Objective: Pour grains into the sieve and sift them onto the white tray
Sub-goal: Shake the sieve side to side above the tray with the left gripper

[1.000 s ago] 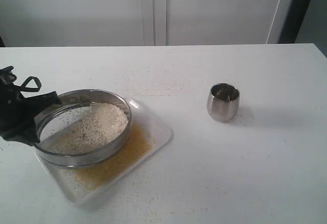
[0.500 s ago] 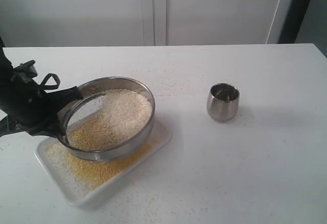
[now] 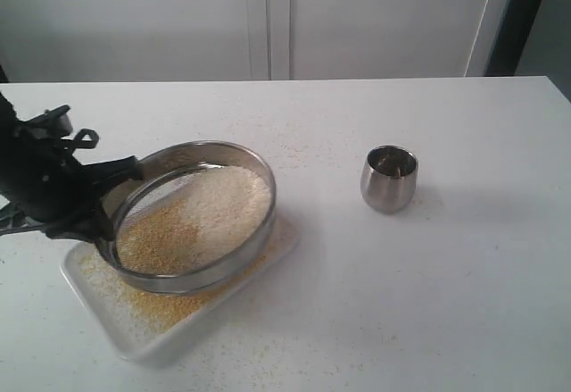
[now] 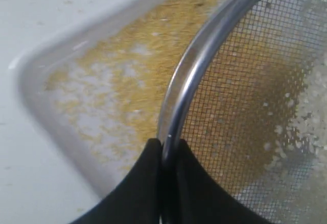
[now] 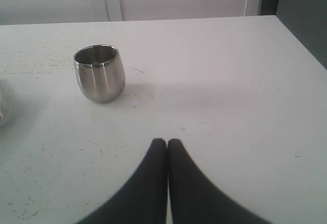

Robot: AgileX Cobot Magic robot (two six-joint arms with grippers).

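Stainless-steel round mesh sieve (image 3: 198, 218), stiff and light we judge, hangs over the flat white tray (image 3: 116, 334), our left gripper (image 4: 164, 145) pinching its rim.

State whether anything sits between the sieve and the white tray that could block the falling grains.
Nothing visible does. The left gripper holds the sieve by its rim over the white tray, which carries mostly yellow grains.

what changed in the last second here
The left gripper swung the sieve rightward along the white tray, and the whitish grains went with it, uncovering yellow grains on the tray's left end. The grip on the rim, the tray and the steel cup stayed as they were.
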